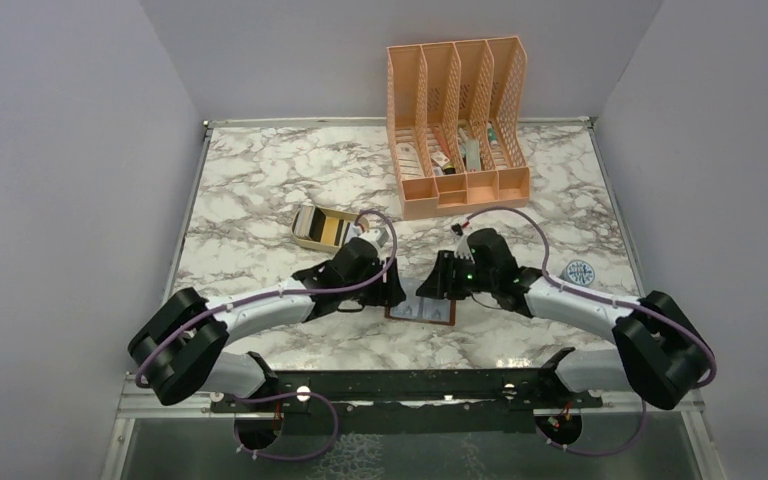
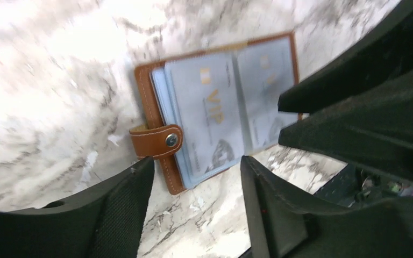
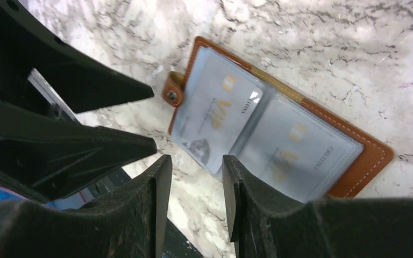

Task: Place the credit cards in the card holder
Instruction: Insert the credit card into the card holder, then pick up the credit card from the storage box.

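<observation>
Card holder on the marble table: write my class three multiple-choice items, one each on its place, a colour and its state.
1. Where does the card holder lie? A. between the left tool and the right tool, near the front edge of the table; B. at the far left corner; C. against the back wall.
2. What colour is its snap tab? A. black; B. brown; C. green.
3. How does it lie? A. snapped shut; B. on edge; C. open flat.
Key: 1 A, the top view shows it there; 2 B, the tab is brown leather; 3 C, credit cards show in both pocket pages.
</observation>
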`<state>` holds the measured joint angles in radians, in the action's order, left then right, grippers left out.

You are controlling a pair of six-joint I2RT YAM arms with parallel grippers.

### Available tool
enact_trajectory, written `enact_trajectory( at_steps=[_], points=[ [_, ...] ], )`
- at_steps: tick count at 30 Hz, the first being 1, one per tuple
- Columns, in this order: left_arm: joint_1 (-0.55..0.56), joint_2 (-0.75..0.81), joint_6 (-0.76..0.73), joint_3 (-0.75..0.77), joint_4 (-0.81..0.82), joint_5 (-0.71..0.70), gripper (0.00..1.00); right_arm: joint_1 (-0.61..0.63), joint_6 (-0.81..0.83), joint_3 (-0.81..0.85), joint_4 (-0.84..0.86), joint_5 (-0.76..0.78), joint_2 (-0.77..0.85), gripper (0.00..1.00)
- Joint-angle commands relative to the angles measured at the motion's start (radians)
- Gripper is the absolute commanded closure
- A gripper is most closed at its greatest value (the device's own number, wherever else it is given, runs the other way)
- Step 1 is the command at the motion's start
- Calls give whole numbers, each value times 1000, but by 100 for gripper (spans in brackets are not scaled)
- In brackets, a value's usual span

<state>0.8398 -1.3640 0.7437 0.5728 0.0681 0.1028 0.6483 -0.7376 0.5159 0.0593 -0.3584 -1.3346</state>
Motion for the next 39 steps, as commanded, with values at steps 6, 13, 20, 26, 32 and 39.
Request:
enact_trajectory(
  at_steps=[6,13,20,26,32,39],
  points=[
    [-59,83,-312,342,-427,-334,34,6,84,46,-192,99,211,60],
    [-230,7,-539,529,-513,-407,41,7,104,43,-236,123,326,60],
    [-379,-148,-669,628,-543,-459,39,7,97,21,-213,91,352,60],
    [-446,-258,-721,686,-547,-408,41,7,105,22,-214,89,345,60],
    [-465,-361,-759,711,-551,-439,43,7,108,23,-211,92,344,60],
    [-468,-436,-778,732,-564,-457,46,7,101,24,-204,92,330,60]
  ],
)
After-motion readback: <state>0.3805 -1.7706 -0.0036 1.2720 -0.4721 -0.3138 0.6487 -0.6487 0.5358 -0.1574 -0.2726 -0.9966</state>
